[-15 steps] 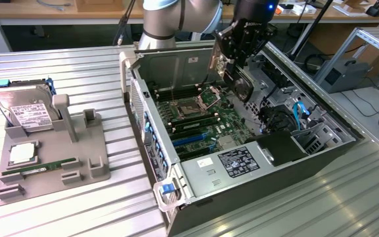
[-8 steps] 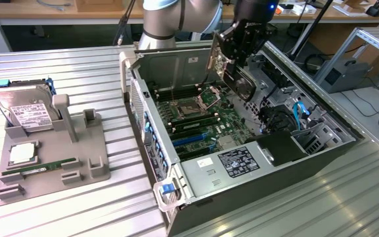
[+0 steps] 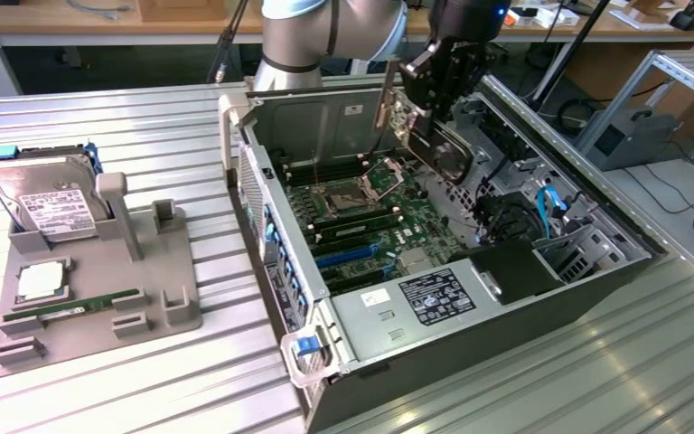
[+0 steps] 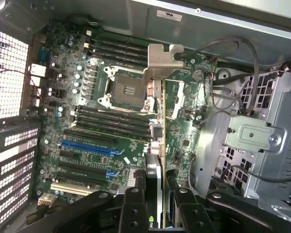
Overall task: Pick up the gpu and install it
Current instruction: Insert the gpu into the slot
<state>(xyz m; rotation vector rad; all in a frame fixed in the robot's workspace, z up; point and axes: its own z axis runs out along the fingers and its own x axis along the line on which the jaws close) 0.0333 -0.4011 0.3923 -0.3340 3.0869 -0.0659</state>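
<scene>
Gripper [image 3: 429, 86]: clamped on the gpu, one dark finger [image 4: 135, 208] on each flat face of the card; it hangs over the far half of the open case.
Gpu [image 3: 417, 122]: held in the air, standing on edge and a little tilted, its silvery bracket at the end farthest from the fingers. It is above the motherboard, near the processor socket, and from where I stand it looks clear of the board.
Motherboard [image 3: 365, 212]: green, lying flat in the bottom of the case, directly under the card.
Processor socket [image 4: 126, 87]: square with a metal frame, between two banks of long dark memory slots, just beside the card's line in the wrist view.
Blue slot [image 4: 89, 146]: one on the board, to one side of the card and apart from it.
Case [image 3: 323, 312]: dark tower lying on its side with the side panel off; a metal drive cage [image 4: 252, 136] sits beside the board.
Arm [image 3: 311, 36]: grey, rising behind the case.
Parts stand [image 3: 154, 298]: grey, well off to the exterior view's left.
Hard drive [image 3: 46, 203]: silver with a white label, upright in the stand.
Memory stick [image 3: 76, 306]: slim and green, lying in a groove of the stand.
Table [image 3: 142, 117]: ribbed metal, under the case and the stand.
</scene>
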